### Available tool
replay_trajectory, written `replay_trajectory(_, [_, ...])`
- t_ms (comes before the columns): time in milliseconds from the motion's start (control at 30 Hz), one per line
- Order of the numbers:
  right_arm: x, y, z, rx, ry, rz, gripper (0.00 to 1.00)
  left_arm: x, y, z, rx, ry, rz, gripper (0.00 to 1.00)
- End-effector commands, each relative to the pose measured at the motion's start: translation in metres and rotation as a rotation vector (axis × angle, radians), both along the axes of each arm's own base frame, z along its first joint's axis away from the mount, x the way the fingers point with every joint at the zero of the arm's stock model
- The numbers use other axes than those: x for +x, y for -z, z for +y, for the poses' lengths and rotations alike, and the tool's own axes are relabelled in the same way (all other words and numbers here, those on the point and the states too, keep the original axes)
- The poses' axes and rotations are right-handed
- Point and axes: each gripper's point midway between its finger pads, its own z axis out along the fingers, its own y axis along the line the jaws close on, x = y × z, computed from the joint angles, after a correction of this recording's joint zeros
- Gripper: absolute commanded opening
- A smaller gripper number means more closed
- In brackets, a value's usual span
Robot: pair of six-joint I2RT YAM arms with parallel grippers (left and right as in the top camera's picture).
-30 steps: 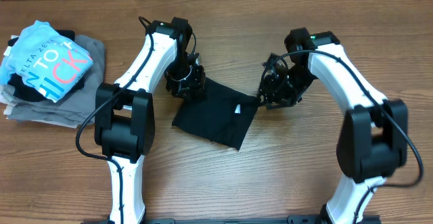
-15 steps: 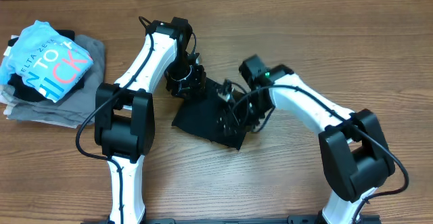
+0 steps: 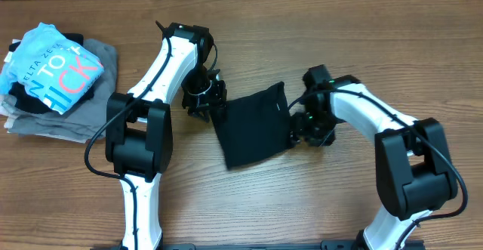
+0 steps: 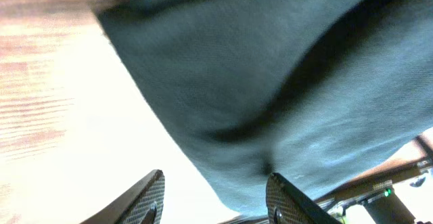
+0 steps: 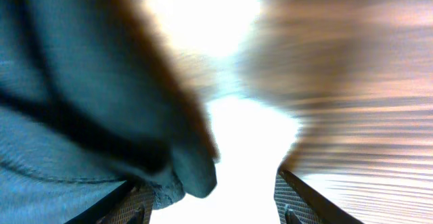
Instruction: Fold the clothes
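Grippers flank the black folded garment (image 3: pixel 253 125) overhead: it lies slightly tilted on the wooden table (image 3: pixel 317 212), with the left gripper (image 3: pixel 202 99) at its upper-left corner and the right gripper (image 3: pixel 311 129) against its right edge. The pile of folded clothes (image 3: pixel 53 76) sits well apart at far left, and no container is visible. Left wrist view shows jaws spread, the cloth edge reaching between them, ungripped; right wrist view, blurred, shows jaws likewise parted, with fabric beside one finger (image 5: pixel 132 207).

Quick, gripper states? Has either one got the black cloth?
Left gripper: open, edge of the black cloth in the gap, unclamped.
Right gripper: open, cloth at one side of the gap; view blurred.
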Motion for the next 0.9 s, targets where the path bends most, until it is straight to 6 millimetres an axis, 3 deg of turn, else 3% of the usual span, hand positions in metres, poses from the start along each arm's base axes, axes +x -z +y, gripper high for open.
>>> replay_trajectory(0, [0.017, 0.006, -0.065, -0.202, 0.14, -0.033, 0.61, -0.004, -0.001, -0.004, -0.014, 0.002, 0.017, 0.51])
replay_trajectory(67, [0.019, 0.002, -0.079, -0.207, 0.184, -0.019, 0.61, 0.012, -0.014, -0.007, -0.04, -0.001, -0.077, 0.51])
replay_trajectory(167, [0.022, -0.003, -0.088, -0.207, 0.214, -0.013, 0.61, 0.051, -0.044, -0.023, -0.144, 0.0, -0.29, 0.55])
replay_trajectory(233, [0.024, -0.004, -0.086, -0.195, 0.215, -0.019, 0.63, 0.074, -0.066, -0.046, -0.285, 0.052, -0.43, 0.7])
replay_trajectory(333, [0.026, -0.005, -0.083, -0.183, 0.216, -0.023, 0.64, 0.091, -0.081, -0.076, -0.428, 0.175, -0.577, 0.9])
replay_trajectory(433, [0.026, -0.005, -0.084, -0.183, 0.216, -0.023, 0.64, 0.094, -0.078, -0.094, -0.462, 0.269, -0.637, 1.0])
replay_trajectory(700, [0.024, -0.005, -0.084, -0.184, 0.216, -0.017, 0.65, 0.085, -0.039, -0.141, -0.495, 0.376, -0.622, 1.0])
replay_trajectory(867, [0.023, -0.005, -0.084, -0.186, 0.215, -0.012, 0.65, 0.086, -0.007, -0.149, -0.488, 0.364, -0.575, 1.0])
